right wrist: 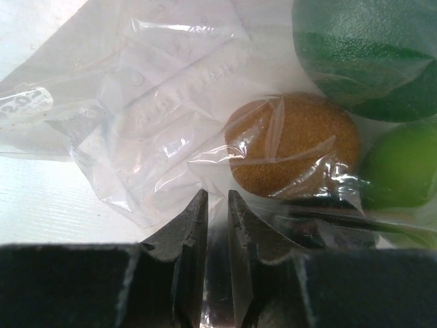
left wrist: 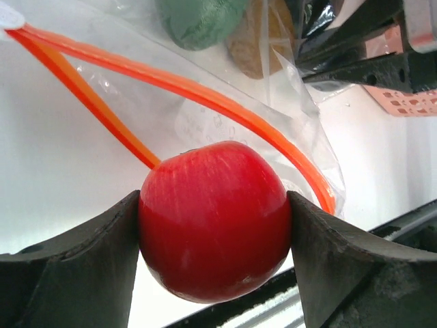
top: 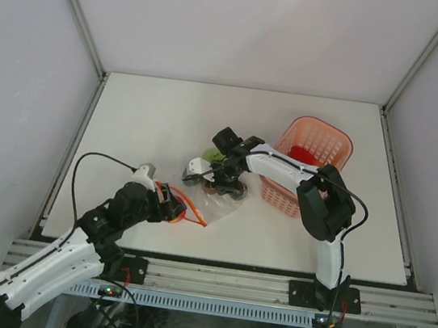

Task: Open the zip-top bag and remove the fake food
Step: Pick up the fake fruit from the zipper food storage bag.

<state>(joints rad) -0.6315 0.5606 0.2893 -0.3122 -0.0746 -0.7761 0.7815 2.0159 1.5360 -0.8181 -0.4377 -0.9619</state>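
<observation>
Your left claw (left wrist: 213, 205) is clamped on a red apple (left wrist: 212, 239), just outside the bag's (left wrist: 300, 123) gaping orange zip (left wrist: 205, 92). Your right claw (right wrist: 217, 205) is nearly closed, hovering at the bag's clear film beside a brown fruit (right wrist: 293, 143), with two green fruits (right wrist: 369, 61) inside too. You'll find the bag lying on the table (top: 151, 122) near the pink basket (top: 344, 145), to its left.
</observation>
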